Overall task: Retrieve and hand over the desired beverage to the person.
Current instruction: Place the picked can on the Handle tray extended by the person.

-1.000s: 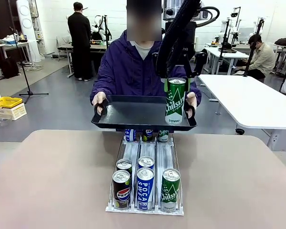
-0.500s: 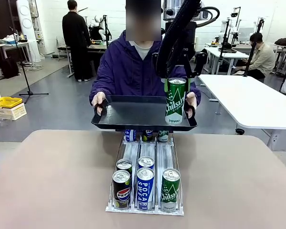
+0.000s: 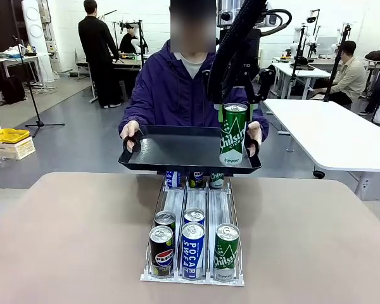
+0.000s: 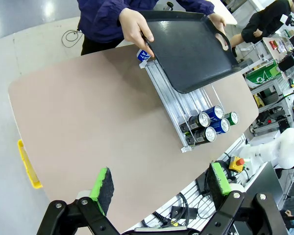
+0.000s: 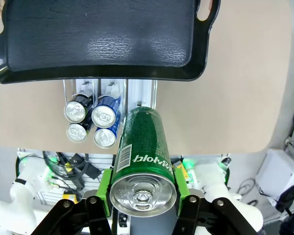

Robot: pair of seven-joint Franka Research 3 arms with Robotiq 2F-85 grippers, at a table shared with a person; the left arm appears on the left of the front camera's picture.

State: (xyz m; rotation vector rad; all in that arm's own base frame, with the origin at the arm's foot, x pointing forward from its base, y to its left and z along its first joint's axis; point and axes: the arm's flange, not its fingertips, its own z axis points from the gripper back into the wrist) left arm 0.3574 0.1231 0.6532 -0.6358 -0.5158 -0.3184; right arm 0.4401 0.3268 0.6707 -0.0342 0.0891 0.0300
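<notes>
My right gripper [image 3: 235,109] is shut on the top of a green Chilsung can [image 3: 234,134], which hangs upright at the right end of a black tray [image 3: 171,149]. The person [image 3: 171,88], in a dark purple jacket, holds that tray by both handles over the table's far edge. I cannot tell whether the can's base touches the tray. In the right wrist view the can [image 5: 142,147] sits between the green pads of my right gripper [image 5: 143,185], with the tray [image 5: 98,39] beyond it. My left gripper [image 4: 160,183] stands open high above the table.
A clear three-lane can rack [image 3: 193,202] lies at the table's middle, below the tray. At its front stand a Pepsi can [image 3: 161,250], a Pocari Sweat can [image 3: 192,250] and a Chilsung can [image 3: 225,252], with more behind. The brown table [image 3: 69,234] is bare on both sides.
The person's tray has shifted very slightly to the left. The can and my right gripper stay where they were.
</notes>
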